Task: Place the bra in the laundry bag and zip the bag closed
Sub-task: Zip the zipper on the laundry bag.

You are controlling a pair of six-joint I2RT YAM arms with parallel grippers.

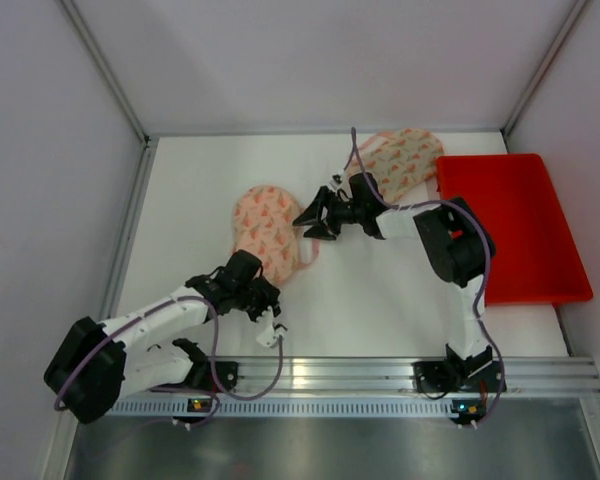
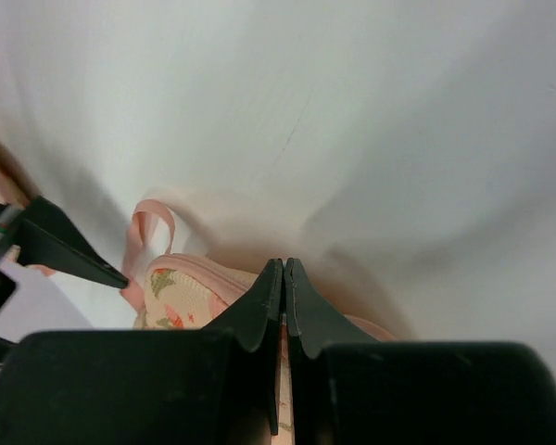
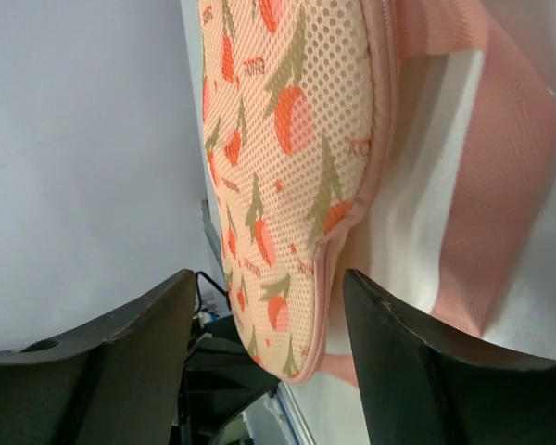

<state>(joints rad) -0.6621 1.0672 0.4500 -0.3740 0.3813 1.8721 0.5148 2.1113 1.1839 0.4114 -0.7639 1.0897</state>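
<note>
The laundry bag is pink mesh with an orange tulip print. One domed half point(image 1: 265, 228) lies at mid-table, and a matching half point(image 1: 400, 160) lies further back right. Plain pink fabric with a strap loop point(image 2: 148, 232), seemingly the bra, shows at the near half's edge and in the right wrist view point(image 3: 500, 185). My left gripper point(image 1: 270, 285) is at the near half's front edge, its jaws point(image 2: 284, 269) shut on the mesh rim point(image 2: 181, 292). My right gripper point(image 1: 315, 215) is open just right of the near half, its jaws point(image 3: 269, 278) straddling the zipper edge point(image 3: 287, 185) without touching.
A red tray point(image 1: 510, 225) stands on the right side of the white table. Grey walls enclose the back and both sides. The metal rail point(image 1: 380, 375) with the arm bases runs along the near edge.
</note>
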